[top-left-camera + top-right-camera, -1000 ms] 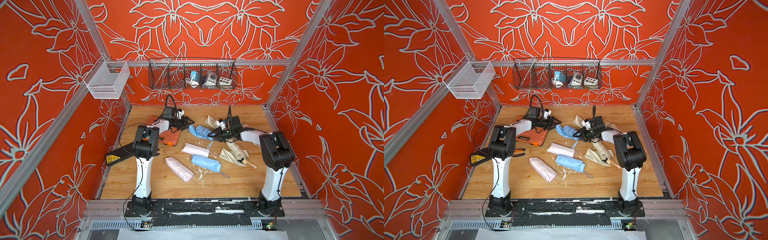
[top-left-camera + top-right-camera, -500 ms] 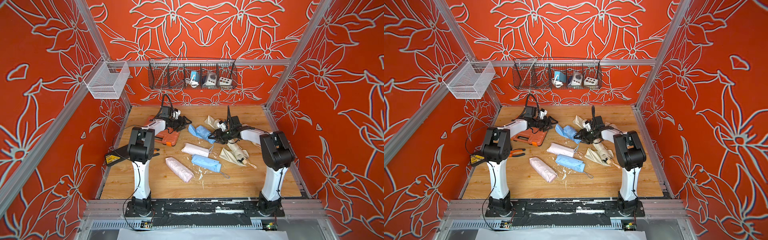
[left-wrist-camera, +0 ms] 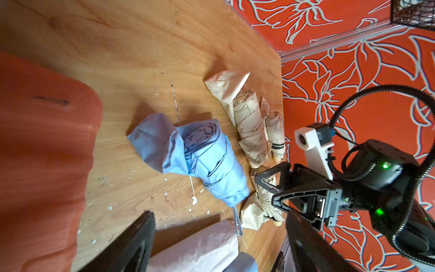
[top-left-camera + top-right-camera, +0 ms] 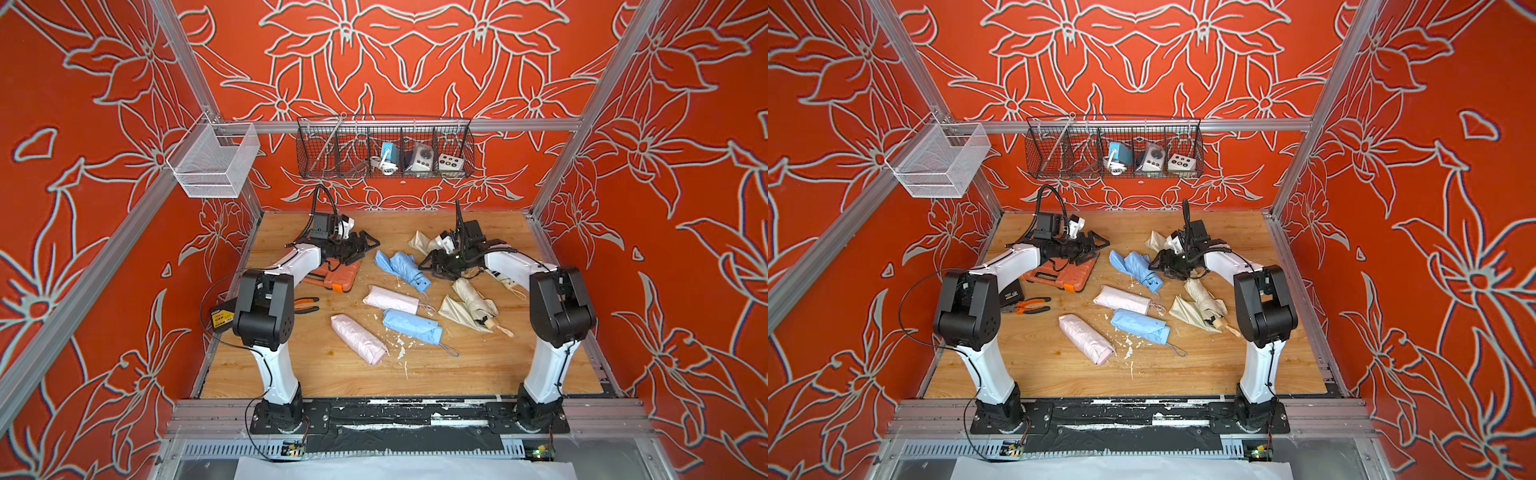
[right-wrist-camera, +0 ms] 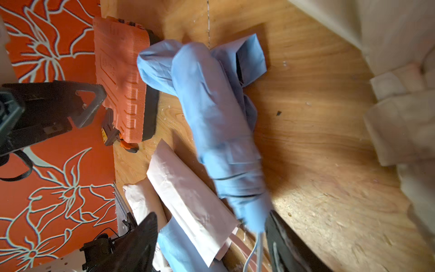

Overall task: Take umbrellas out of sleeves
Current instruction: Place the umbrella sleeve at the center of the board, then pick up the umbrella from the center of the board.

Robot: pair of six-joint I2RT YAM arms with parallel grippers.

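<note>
**A:** How do the end effectors stand?

**B:** The right end effector [image 3: 264, 188] has its black triangular fingers spread. The blurred handle end of the light blue umbrella [image 5: 219, 122] lies between them, close to one finger. I cannot tell whether they touch.

**A:** And the left?

**B:** The left end effector [image 4: 368, 250] is spread wide with nothing in it, above the ribbed orange plastic tool case [image 4: 332, 276].

**A:** Where exactly is that umbrella?

**B:** It lies flat on the wooden surface [image 4: 457, 370] between the two arms. It is a pleated roll ringed by dark creases, with a thin wrist loop [image 3: 237, 221] at the handle end. Its far end touches a smooth, crumpled light blue sleeve [image 3: 150, 143], which gapes open beside it.

**A:** And around it?

**B:** Wrinkled cream umbrellas [image 3: 249, 131] lie just beside it, toward the right arm. Nearer the arm bases lie two pale pink rolls [image 4: 359, 338], smooth-skinned and flattish, and another light blue roll [image 4: 411, 326]. White flecks [image 4: 400, 345] are scattered over the wood grain.
</note>
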